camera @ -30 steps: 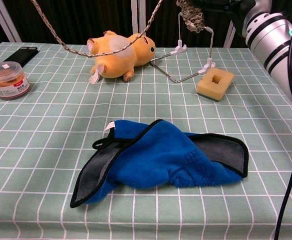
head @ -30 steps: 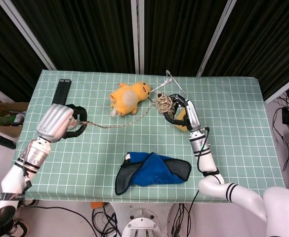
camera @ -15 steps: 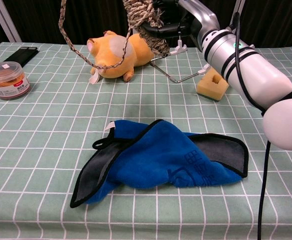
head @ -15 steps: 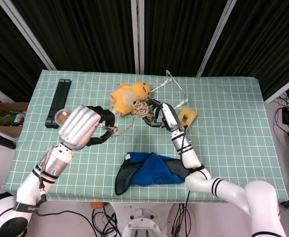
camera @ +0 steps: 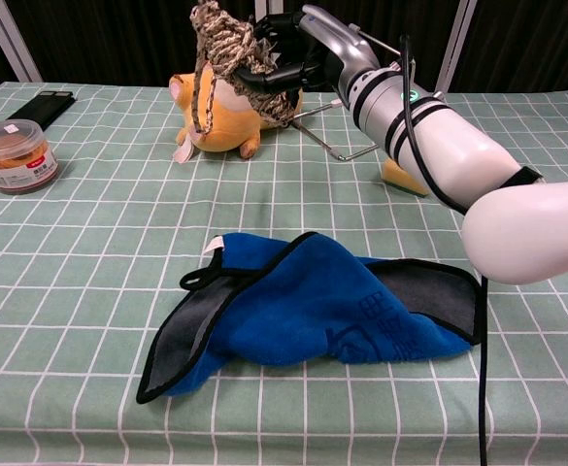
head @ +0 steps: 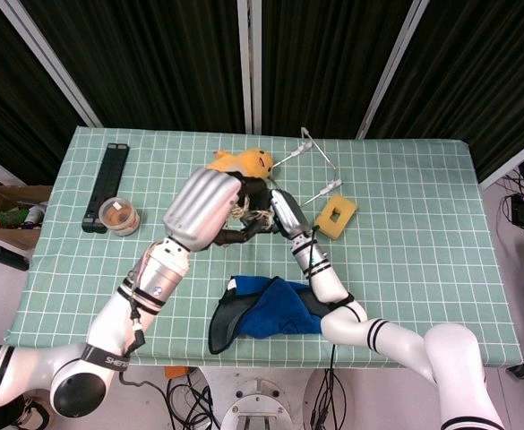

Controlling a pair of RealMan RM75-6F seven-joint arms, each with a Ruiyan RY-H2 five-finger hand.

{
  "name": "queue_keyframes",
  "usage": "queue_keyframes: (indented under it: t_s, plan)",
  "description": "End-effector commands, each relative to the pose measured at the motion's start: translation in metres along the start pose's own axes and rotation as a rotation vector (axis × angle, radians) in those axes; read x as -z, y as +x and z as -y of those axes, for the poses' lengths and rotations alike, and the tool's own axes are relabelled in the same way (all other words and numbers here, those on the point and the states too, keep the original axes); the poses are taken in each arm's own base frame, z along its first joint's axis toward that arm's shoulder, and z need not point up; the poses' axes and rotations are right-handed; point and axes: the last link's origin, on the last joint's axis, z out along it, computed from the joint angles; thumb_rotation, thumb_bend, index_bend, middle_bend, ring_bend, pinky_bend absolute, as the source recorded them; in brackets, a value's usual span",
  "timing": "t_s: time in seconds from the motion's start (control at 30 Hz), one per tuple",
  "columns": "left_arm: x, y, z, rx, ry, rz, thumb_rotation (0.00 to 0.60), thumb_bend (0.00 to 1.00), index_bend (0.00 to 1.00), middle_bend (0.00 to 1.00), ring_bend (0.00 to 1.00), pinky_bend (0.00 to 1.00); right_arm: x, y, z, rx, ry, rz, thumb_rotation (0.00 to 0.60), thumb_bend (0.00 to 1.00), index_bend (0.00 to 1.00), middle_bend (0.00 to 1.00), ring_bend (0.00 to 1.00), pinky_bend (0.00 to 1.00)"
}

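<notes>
Rope bundle [camera: 227,49] held aloft, clamped in right robot hand [camera: 282,60]; left robot hand [head: 228,211] alongside, grip unclear

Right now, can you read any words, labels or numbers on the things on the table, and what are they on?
No text can be read.
blue cloth: a tone-on-tone mark on its right part, too faint to read.
round jar: small white sticker on its lid, too small to read.
plush toy: white tag hanging at its side, no legible print.
Right hand, holding the rope bundle, shows no marking.
</notes>
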Motion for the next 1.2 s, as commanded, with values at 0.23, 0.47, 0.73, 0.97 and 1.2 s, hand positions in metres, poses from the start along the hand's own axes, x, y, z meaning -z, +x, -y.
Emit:
queue_keyframes:
  t_s: [0.23,0.47,0.73,0.97,1.2]
  plan:
    - [-0.026,-0.003,-0.042,-0.041,0.06,-0.012,0.6,0.53,0.73,0.6,0.57,0.71,0.002,-0.022,0.005,0.04,0.026,0.098,0.6,0.74,0.78,0.57,0.56,0.72]
    - [-0.048,-0.004,-0.028,-0.029,0.149,-0.05,0.6,0.53,0.73,0.6,0.57,0.71,0.008,-0.038,0.014,0.051,0.082,0.148,0.6,0.69,0.78,0.57,0.56,0.72]
    - [-0.07,0.007,0.011,0.05,0.28,-0.086,0.6,0.53,0.73,0.6,0.57,0.71,0.024,-0.042,0.024,0.064,0.176,0.202,0.6,0.68,0.78,0.58,0.56,0.72]
    - [-0.08,0.007,0.039,0.086,0.356,-0.061,0.6,0.53,0.73,0.6,0.57,0.71,0.038,-0.048,0.041,0.035,0.257,0.251,0.6,0.68,0.78,0.58,0.56,0.72]
    - [-0.086,0.011,0.076,0.09,0.442,-0.065,0.6,0.53,0.73,0.6,0.57,0.7,0.059,-0.048,0.05,-0.007,0.317,0.272,0.6,0.69,0.78,0.58,0.56,0.72]
